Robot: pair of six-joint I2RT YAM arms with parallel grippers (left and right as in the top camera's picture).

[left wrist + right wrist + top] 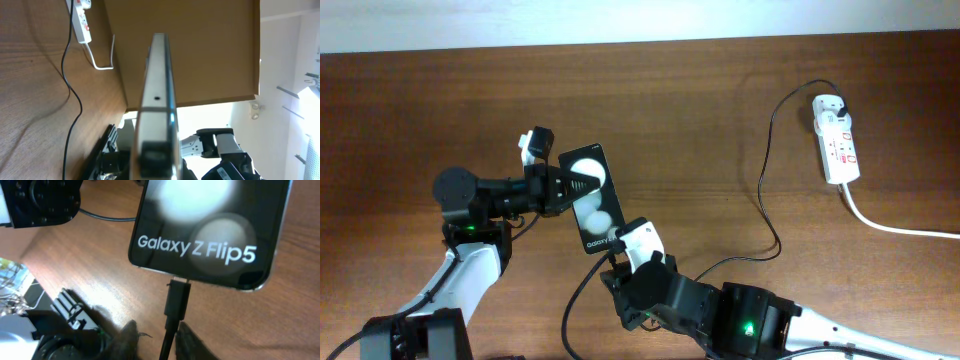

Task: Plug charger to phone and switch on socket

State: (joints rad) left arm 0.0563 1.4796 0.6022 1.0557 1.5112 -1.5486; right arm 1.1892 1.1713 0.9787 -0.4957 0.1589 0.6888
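Closest to your right wrist camera are the right tool's fingertips, spread slightly, with the charger cable running up between them. Neither pad looks pressed onto it. Its connector tip meets the bottom edge of the phone, at the port, but you cannot tell from here whether it is fully home.

Your left tool is pressed together on the phone, pinching it by its faces near the middle of the worktop. The socket lies well apart at the far right, with the charger's black plug head at its far end and its white cord trailing off the edge.

Watch the retreat. If a finger drags on the cable as you back away, a half-seated connector would likely pop out. Letting the phone go abruptly could do the same, since the cable's slack may tug sideways. On the way to the switch, your right arm could catch the cable loop lying between. The strip looks light, so an off-centre push may slide it rather than click the switch.
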